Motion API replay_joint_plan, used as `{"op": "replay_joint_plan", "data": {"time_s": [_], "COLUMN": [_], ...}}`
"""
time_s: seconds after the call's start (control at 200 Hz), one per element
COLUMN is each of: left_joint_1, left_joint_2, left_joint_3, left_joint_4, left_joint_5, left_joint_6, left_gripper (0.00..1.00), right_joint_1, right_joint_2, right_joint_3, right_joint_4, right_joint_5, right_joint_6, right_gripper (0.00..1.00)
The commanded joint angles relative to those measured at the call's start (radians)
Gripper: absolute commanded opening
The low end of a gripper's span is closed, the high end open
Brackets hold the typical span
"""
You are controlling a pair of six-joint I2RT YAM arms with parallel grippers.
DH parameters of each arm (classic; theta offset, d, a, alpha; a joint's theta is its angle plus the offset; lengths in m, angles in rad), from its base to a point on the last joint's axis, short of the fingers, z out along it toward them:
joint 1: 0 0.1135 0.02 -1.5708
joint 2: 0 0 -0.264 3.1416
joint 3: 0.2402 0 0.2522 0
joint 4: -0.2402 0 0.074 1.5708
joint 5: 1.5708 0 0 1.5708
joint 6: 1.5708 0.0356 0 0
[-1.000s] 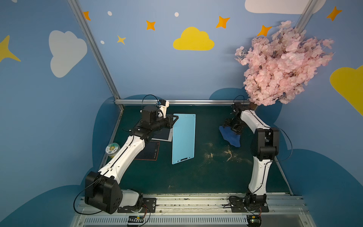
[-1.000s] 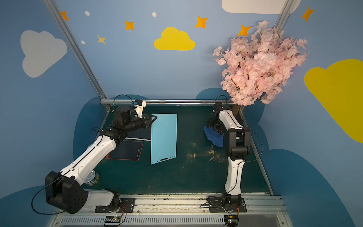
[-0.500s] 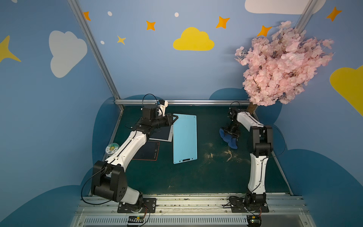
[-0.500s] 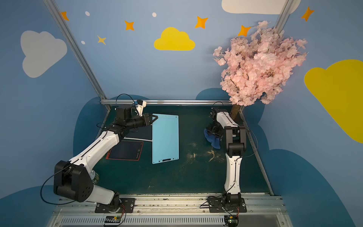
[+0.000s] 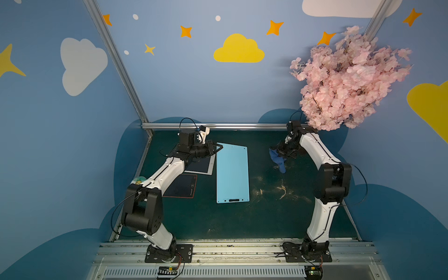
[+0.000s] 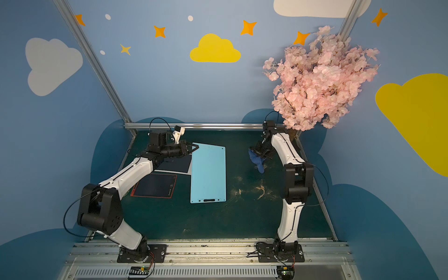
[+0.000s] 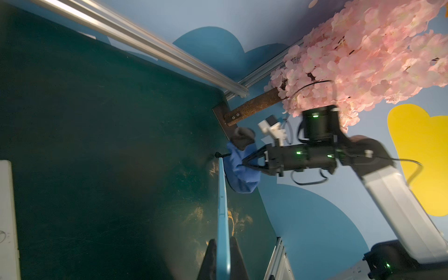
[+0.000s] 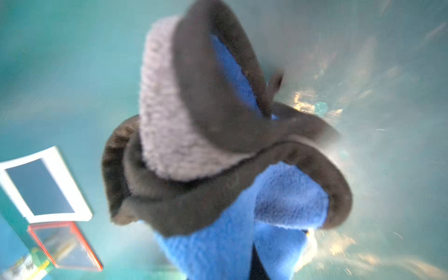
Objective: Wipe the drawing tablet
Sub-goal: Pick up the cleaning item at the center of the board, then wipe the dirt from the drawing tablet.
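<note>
Pinching the far left corner of the drawing tablet (image 5: 232, 174), my left gripper (image 5: 216, 148) is closed tight on its edge. The tablet's long axis runs near-to-far. My right gripper (image 5: 277, 153) is clamped on the blue cloth (image 5: 279, 162), which dangles off the tablet's right side near its far end, apart from it. I judge the cloth must cross leftward. I see a can at the table's left edge, partly hidden behind my left arm.

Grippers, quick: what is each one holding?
Left gripper: closed on the blue tablet.
Right gripper: closed on the blue cloth.
</note>
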Motion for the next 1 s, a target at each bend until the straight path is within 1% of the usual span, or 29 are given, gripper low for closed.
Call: {"op": "replay_joint_plan", "data": {"time_s": [0.0,0.045,0.12,0.22,0.29,0.425,0.546,0.621,0.771,0.926,0.996], "left_joint_1": [0.010,0.010,0.010,0.008,0.002,-0.026,-0.048,-0.062,-0.086,-0.103,-0.108], "left_joint_2": [0.025,0.045,0.079,0.122,0.139,0.169,0.208,0.220,0.238,0.253,0.258], "left_joint_3": [0.048,0.061,0.072,0.088,0.103,0.148,0.165,0.164,0.177,0.184,0.183], "left_joint_4": [0.056,0.035,0.014,-0.039,-0.087,-0.221,-0.258,-0.254,-0.310,-0.342,-0.345], "left_joint_5": [0.087,0.099,0.113,0.111,0.099,0.046,0.046,0.044,-0.006,-0.043,-0.047], "left_joint_6": [-0.079,-0.082,-0.093,-0.085,-0.060,0.029,0.044,0.045,0.084,0.105,0.107], "left_gripper": [0.03,0.03,0.03,0.03,0.03,0.03,0.03,0.03,0.03,0.03,0.03], "right_joint_1": [0.087,0.112,0.184,0.266,0.281,0.315,0.358,0.369,0.369,0.382,0.392], "right_joint_2": [-0.093,-0.113,-0.157,-0.160,-0.146,-0.141,-0.079,-0.022,0.037,0.136,0.186], "right_joint_3": [0.052,0.042,-0.025,-0.050,-0.045,-0.054,-0.022,0.002,-0.037,-0.008,0.002], "right_joint_4": [-0.104,-0.126,-0.093,-0.117,-0.139,-0.114,-0.144,-0.164,-0.086,-0.084,-0.068], "right_joint_5": [0.170,0.194,0.186,0.245,0.270,0.256,0.272,0.241,0.095,0.060,0.016], "right_joint_6": [-0.074,-0.070,-0.099,-0.128,-0.147,-0.237,-0.261,-0.262,-0.240,-0.202,-0.182], "right_gripper": [0.00,0.00,0.00,0.00,0.00,0.00,0.00,0.00,0.00,0.00,0.00]}}
